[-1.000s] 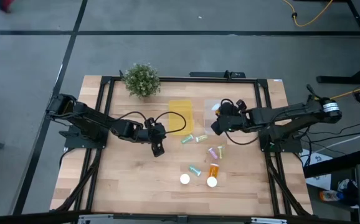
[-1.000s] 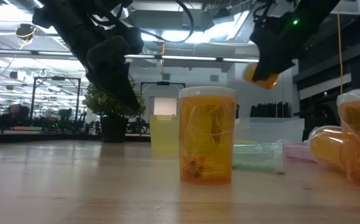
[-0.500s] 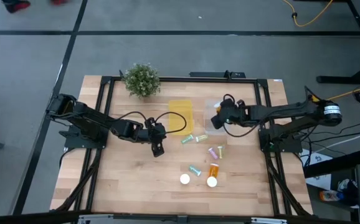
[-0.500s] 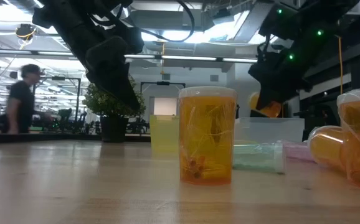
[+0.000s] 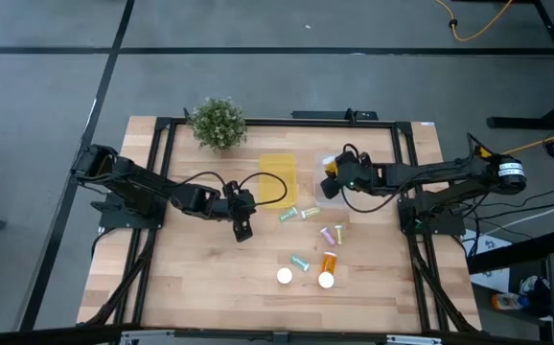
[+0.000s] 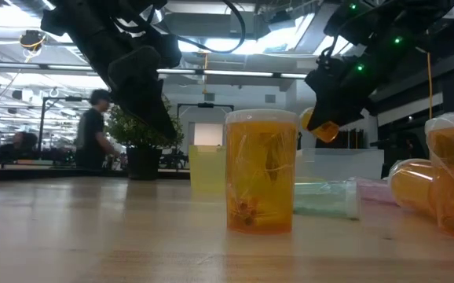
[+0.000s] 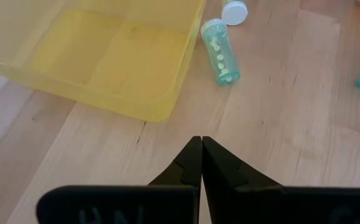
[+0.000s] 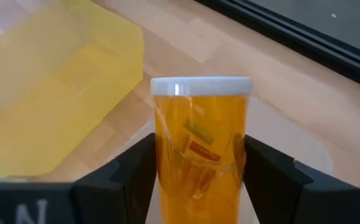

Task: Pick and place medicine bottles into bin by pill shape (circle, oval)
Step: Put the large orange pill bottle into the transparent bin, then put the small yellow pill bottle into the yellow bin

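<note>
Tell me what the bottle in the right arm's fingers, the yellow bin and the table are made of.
Orange bottle: likely clear-tinted plastic, contents show through; cap glossy white plastic. Yellow bin: translucent plastic, the wood shows faintly through. Table: light wood, visible grain and plank seams.

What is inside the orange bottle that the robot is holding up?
The right tool is half open around the orange bottle, white cap on. Through its translucent wall, small reddish and greenish pieces show. Their shape is unclear, and the tool's fingers cover the bottle's sides.
</note>
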